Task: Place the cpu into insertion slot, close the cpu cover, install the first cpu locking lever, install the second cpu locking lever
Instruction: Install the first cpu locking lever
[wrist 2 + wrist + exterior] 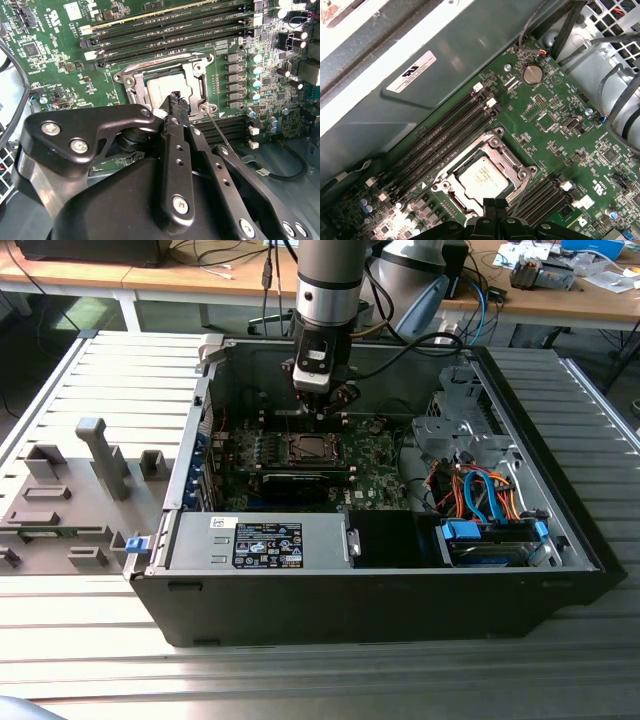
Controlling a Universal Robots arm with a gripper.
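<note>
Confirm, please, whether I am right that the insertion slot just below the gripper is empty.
Not empty: the first wrist view shows the cpu seated in the insertion slot. The gripper is indeed just above it.

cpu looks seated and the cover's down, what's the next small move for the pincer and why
Probably nudge the shut pincer across onto the thin locking lever and press it down. In the second wrist view the cpu sits under the closed cpu cover, while that lever seems to stand free beside the pincer's tip.
</note>
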